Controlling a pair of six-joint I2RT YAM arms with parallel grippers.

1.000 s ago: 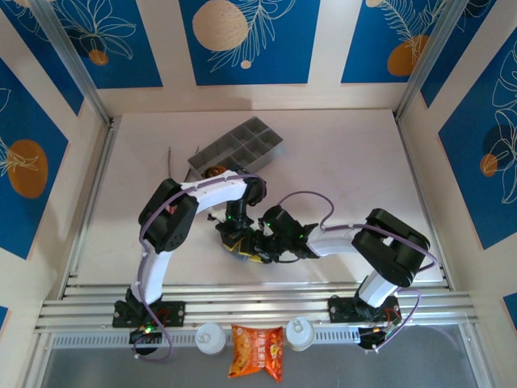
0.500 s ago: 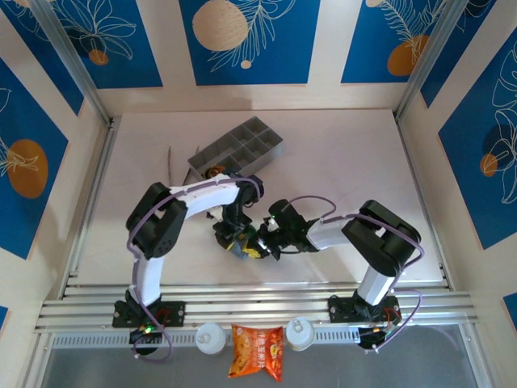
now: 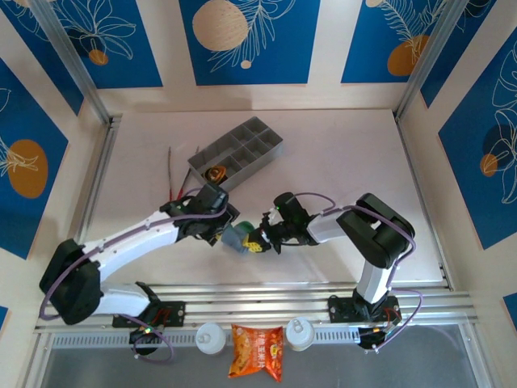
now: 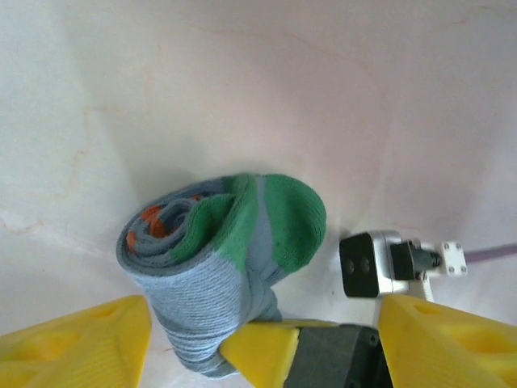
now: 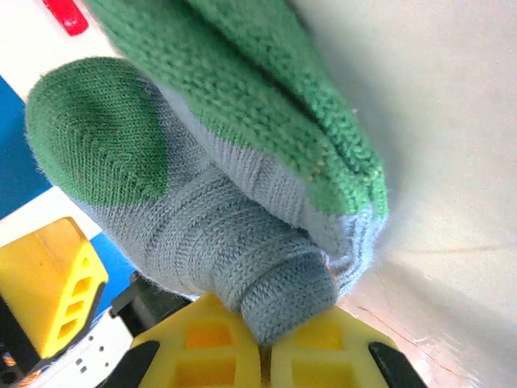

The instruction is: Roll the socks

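Note:
The grey-blue striped sock (image 3: 234, 237) (image 4: 218, 259) (image 5: 242, 202) is rolled into a bundle, its green toe wrapped on the outside and orange showing in its coil. My right gripper (image 3: 257, 242) (image 5: 266, 347) is shut on the sock's lower fold. One of its yellow fingertips (image 4: 262, 347) appears in the left wrist view. My left gripper (image 3: 220, 232) (image 4: 262, 343) stands open just left of the roll, one finger on each side and not touching it. The olive-brown sock (image 3: 215, 172) lies rolled in a compartment of the grey tray (image 3: 258, 137).
The grey tray sits at the back centre of the white table. Thin red wires (image 3: 171, 166) lie to the tray's left. Past the rails at the near edge are a snack bag (image 3: 257, 352) and two white caps (image 3: 210, 337).
My left gripper has opened and let go of the grey-blue roll, and the left arm has swung out low to the left. The right gripper has shut on the roll.

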